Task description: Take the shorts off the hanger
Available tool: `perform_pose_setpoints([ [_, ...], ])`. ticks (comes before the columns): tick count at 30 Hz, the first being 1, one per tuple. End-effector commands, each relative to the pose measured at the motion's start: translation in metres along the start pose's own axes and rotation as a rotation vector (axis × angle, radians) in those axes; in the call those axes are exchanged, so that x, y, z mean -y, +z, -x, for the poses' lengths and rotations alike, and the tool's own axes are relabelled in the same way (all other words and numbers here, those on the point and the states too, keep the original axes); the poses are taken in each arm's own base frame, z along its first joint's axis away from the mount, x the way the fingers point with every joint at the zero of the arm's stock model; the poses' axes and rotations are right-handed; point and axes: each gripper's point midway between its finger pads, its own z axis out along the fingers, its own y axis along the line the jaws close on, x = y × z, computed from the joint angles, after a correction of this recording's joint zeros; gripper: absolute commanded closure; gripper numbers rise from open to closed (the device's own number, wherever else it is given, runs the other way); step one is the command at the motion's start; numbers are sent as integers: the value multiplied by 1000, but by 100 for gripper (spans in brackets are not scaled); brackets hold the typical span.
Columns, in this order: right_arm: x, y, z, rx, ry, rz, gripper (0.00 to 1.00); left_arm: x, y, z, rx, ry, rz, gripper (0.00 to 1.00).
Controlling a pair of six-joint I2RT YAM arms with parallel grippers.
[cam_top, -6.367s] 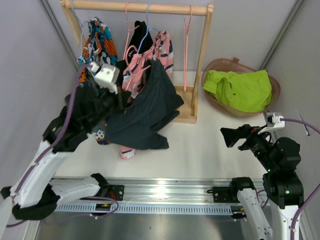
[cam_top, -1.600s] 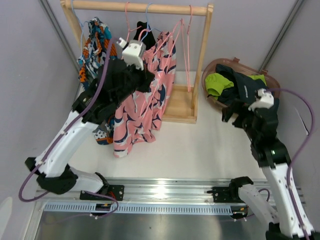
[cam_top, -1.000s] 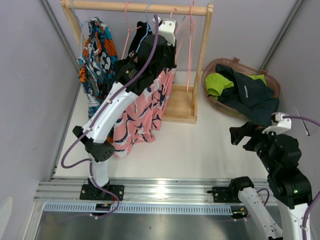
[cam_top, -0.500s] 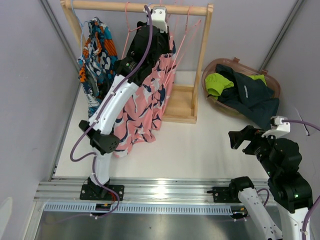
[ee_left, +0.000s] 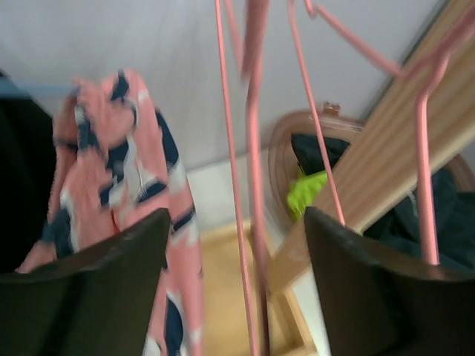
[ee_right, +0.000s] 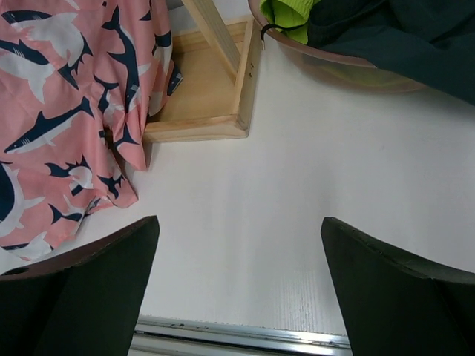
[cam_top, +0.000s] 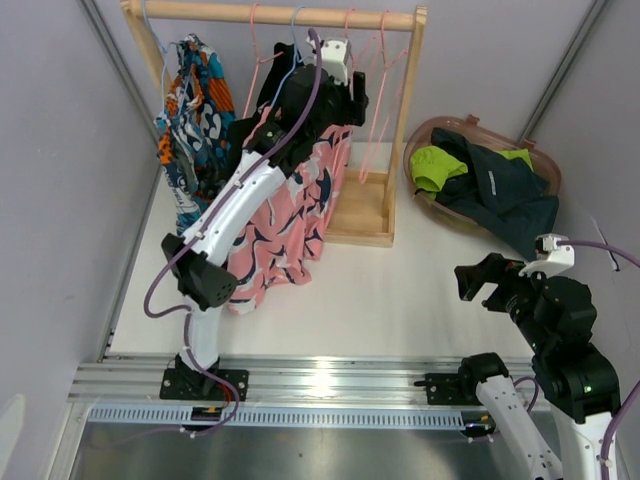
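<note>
Three shorts are seen on the rack [cam_top: 270, 14] and two in the basket [cam_top: 455, 122]. The multicolour shorts [cam_top: 190, 110] are hung at the rod's left end. The black shorts [cam_top: 268, 88] are hung further right, and the pink shorts [cam_top: 285, 220] beside them. The pink fabric is draped down to the table [cam_top: 400, 290], next to the rack's wooden base. The lime shorts [cam_top: 432, 168] are kept at the basket's left side, and the charcoal shorts [cam_top: 500, 185] are spread over them and spilled across the rim.

The left gripper [ee_left: 237, 213] is held high by the rod, among the bare pink hangers [cam_top: 375, 100]. Its fingers are spread apart, and two blurred hanger wires are seen passing between them in the wrist view. Whether either wire is touched cannot be told. No fabric is gripped, and the pink shorts are seen just to the left of the fingers.

The right gripper [ee_right: 239, 222] is held over bare table near the basket, well apart from the rack. Its fingers are parted wide and nothing is held between them.
</note>
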Motion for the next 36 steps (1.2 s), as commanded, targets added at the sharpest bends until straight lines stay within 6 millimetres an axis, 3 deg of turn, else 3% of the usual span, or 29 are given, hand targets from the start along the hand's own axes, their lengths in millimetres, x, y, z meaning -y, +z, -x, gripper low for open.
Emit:
perform_pose_setpoints([
  [1,-1,-2,4,31,-14,13,1,3,-55,52,108,-32,-30,18],
  [3,-2,-3,5,41,-15,17,1,0,-81,52,90,-30,-30,2],
  [5,-1,-4,6,47,-13,17,0,-3,-103,57,80,-30,-27,1],
  [6,-1,-4,5,47,-13,18,0,-7,-123,56,68,-26,-25,1],
  [8,-1,-5,5,49,-13,17,1,-13,-150,71,111,-13,-21,1],
  [9,-1,-4,5,49,-13,17,1,-18,-154,58,92,4,-8,1],
  [10,-1,-4,5,51,-12,17,1,-22,-178,82,165,2,-7,1],
  [14,1,-4,5,59,-12,12,1,-39,-204,107,213,73,46,1],
  [20,-3,-6,4,58,-14,36,1,-54,-199,117,198,100,105,1],
  [30,-4,-8,4,58,-18,41,1,-63,-146,111,158,94,115,1],
  [36,-3,-9,3,61,-21,42,1,-78,-132,111,152,111,169,1],
])
